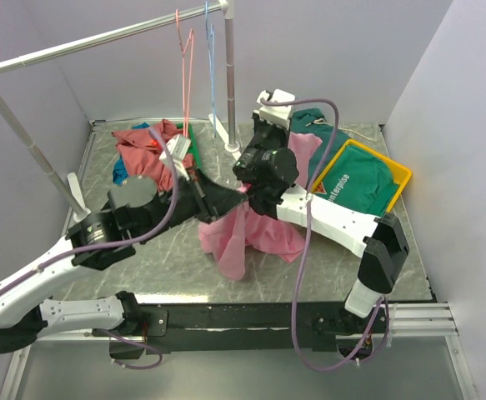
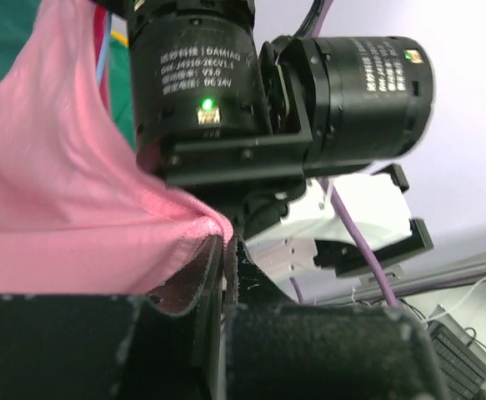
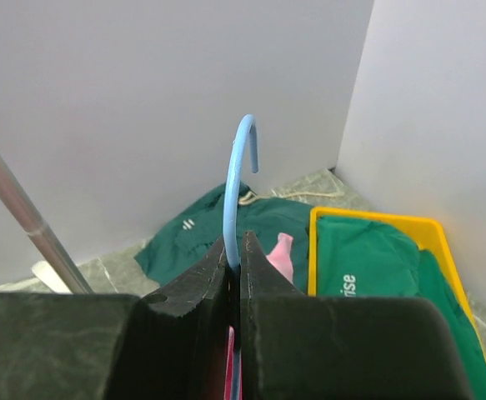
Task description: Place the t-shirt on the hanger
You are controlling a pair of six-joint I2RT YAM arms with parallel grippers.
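Note:
The bright pink t-shirt (image 1: 255, 233) hangs bunched between my two grippers above the table's middle. My left gripper (image 1: 236, 200) is shut on its edge; in the left wrist view the jaws (image 2: 228, 242) pinch a fold of the pink cloth (image 2: 59, 183), with the right arm's black wrist motors close in front. My right gripper (image 1: 268, 129) is shut on the neck of the light-blue hanger; in the right wrist view its hook (image 3: 238, 167) rises from between the closed fingertips (image 3: 234, 242). The hanger's triangle is hidden by the gripper and the cloth.
A clothes rack's rail and pole (image 1: 228, 75) stand at the back, with a pink wire hanger (image 1: 186, 67) and another blue hanger (image 1: 211, 67) on it. A brick-red shirt (image 1: 147, 150) lies back left. Green shirts (image 1: 318, 125) and a yellow bin (image 1: 401, 175) lie back right.

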